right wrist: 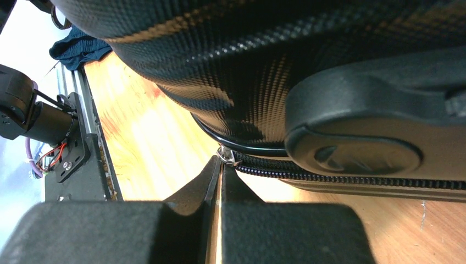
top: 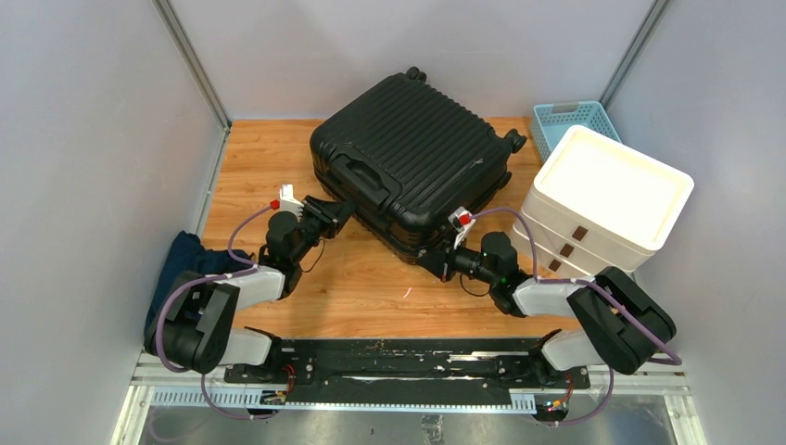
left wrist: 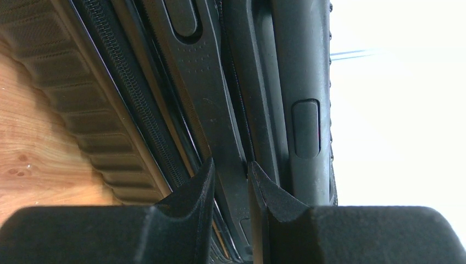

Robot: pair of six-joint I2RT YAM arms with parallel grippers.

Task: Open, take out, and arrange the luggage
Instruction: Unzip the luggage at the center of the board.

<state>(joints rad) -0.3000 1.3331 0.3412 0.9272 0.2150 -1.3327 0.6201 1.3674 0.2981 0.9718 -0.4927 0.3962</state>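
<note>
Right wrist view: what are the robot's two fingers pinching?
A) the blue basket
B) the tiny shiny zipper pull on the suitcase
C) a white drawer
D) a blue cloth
B: the right gripper is shut, and its tips meet on the small metal zipper pull at the seam of the luggage, right where the zipper teeth begin.

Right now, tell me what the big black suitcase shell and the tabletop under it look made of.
Big black ribbed suitcase: apparently hard moulded plastic, with a woven carbon-fibre-like sheen in the right wrist view. Orange-brown tabletop: looks like wood or wood laminate, grain and knots show.
</note>
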